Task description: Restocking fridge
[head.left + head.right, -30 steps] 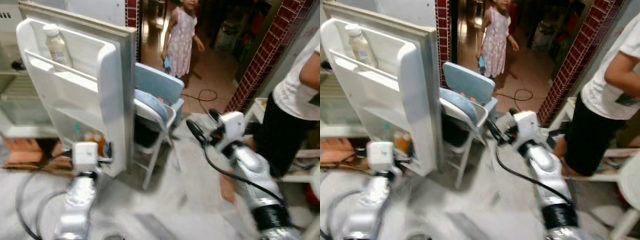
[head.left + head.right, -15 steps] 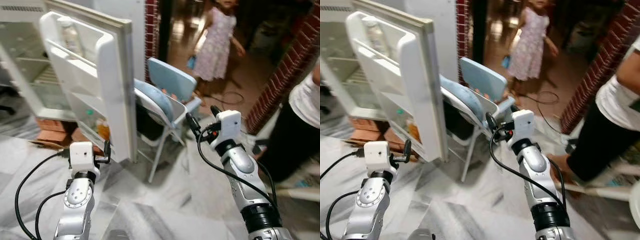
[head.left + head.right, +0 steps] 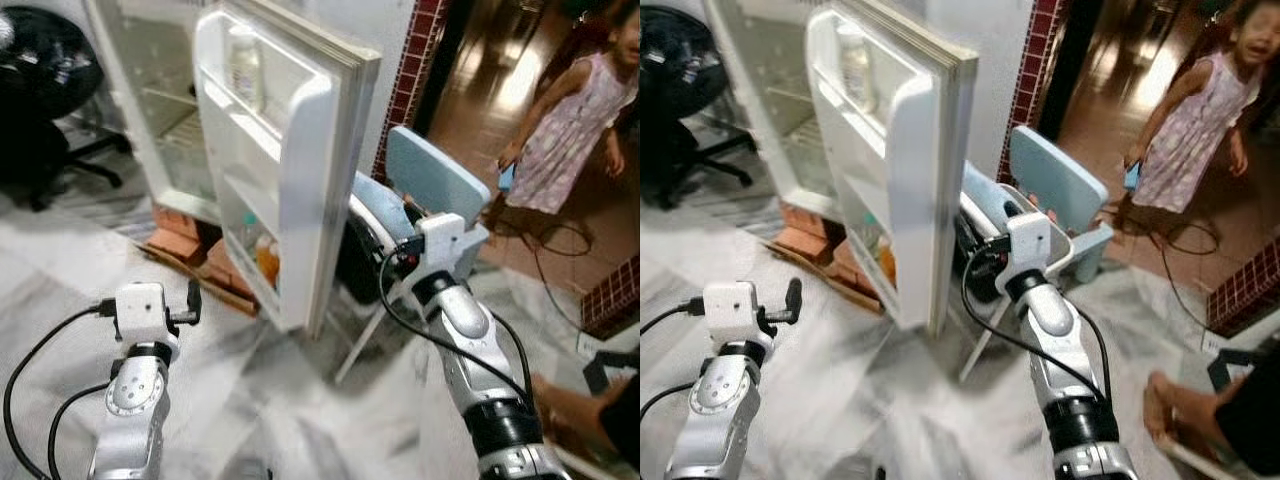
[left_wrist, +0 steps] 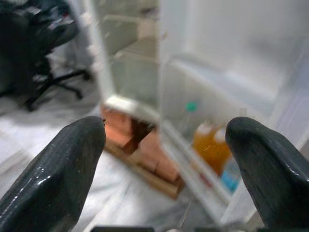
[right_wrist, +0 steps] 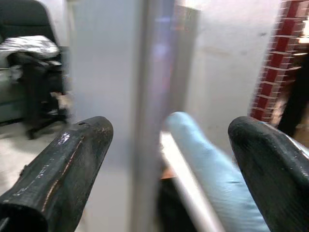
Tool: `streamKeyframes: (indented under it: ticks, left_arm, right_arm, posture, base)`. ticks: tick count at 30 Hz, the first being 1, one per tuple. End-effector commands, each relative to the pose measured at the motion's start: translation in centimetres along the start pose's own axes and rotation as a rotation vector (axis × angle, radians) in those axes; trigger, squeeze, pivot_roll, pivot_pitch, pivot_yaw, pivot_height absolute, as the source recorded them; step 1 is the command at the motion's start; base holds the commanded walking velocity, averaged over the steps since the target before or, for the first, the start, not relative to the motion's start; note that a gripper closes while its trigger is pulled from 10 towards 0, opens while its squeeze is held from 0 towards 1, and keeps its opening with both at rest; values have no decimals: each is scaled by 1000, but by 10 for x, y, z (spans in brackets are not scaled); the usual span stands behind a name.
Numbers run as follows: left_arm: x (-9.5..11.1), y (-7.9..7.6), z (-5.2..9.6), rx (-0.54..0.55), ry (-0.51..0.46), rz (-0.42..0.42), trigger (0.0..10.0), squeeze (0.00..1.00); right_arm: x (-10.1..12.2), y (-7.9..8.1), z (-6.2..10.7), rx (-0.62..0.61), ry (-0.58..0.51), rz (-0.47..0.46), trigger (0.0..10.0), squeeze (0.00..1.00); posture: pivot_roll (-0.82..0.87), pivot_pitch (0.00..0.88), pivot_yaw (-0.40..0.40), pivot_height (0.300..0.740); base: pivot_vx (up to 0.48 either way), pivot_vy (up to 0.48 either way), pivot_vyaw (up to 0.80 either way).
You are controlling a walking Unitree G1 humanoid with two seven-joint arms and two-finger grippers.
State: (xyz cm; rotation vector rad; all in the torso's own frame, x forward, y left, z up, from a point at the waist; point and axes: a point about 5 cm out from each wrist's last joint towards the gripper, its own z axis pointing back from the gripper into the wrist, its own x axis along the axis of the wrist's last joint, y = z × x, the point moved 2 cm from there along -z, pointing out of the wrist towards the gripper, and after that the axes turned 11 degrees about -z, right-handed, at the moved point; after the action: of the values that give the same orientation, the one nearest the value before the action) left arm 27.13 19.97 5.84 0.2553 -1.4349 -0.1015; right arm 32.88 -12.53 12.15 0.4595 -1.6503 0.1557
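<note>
1. White plastic forms the open fridge door [image 3: 300, 180], which is swung out toward the robot from the fridge [image 3: 165, 100] standing at the left of the room.
2. A pale bottle [image 3: 243, 70] is held in the door's top shelf, and an orange bottle [image 3: 267, 262] with a green-capped bottle [image 4: 191, 107] beside it is seen in the lowest door shelf.
3. Bare wire shelves can be made out inside the fridge cabinet, which is raised on bricks [image 3: 180, 245] and a flat board.
4. The left gripper [image 4: 164, 159] is held low before the door's lower shelf, its fingers spread wide with nothing between them.
5. The right gripper [image 5: 169, 159] is raised near the outer edge of the door, fingers also wide apart and empty.
6. A pale blue folding chair [image 3: 435, 185] is placed just behind the door, against a white wall with a red brick edge [image 3: 415, 60].
7. The floor [image 3: 60, 270] is of grey-veined white marble.
8. A black office chair [image 3: 45, 90] is seen at the far left.
9. A child in a pink dress [image 3: 570, 130] stands in the doorway at the right, and a person's foot [image 3: 1165, 400] rests on the floor near the right edge.
</note>
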Motion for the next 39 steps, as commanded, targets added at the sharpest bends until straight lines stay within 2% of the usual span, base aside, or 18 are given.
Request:
streamKeyframes:
  ticks: [1,12,17,22,26,32,35,37,39]
  left_arm:
    - [0,-9,1,-26,5,4,10000,0]
    - [-3,-11,1,-38,26,-8,10000,0]
    - [-9,-14,3,-53,58,-7,10000,0]
    - [-38,-26,10,-139,225,-71,10000,0]
    - [-41,-31,15,-170,236,-67,10000,0]
    - [-44,-38,18,-202,266,-83,10000,0]
    - [-46,-39,17,-222,280,-99,10000,0]
    - [-46,-39,17,-225,278,-100,10000,0]
    - [-46,-39,16,-231,278,-104,10000,0]
  right_arm:
    - [-1,-12,6,-39,7,12,10000,0]
    - [-3,-9,3,-31,17,18,10000,0]
    - [1,-5,-5,5,5,31,10000,0]
    - [12,9,-26,38,-35,12,10000,0]
    - [15,19,-34,65,-46,8,10000,0]
    - [23,41,-55,98,-61,-34,10000,0]
    - [30,68,-68,175,-58,-93,10000,0]
    - [35,81,-72,215,-67,-148,10000,0]
    - [42,101,-76,278,-65,-224,10000,0]
  posture:
    - [95,0,-58,740]
    - [96,0,-55,740]
    - [94,0,-50,740]
    - [102,0,-54,740]
    - [108,0,-58,740]
    - [110,0,-60,740]
    - [107,0,-56,740]
    - [107,0,-55,740]
    - [107,0,-53,740]
  base:
    - [337,0,0]
    - [310,0,0]
    - [0,0,0]
    - [0,0,800]
    - [0,0,792]
    - [0,0,0]
    - [0,0,0]
    - [0,0,0]
    - [0,0,0]
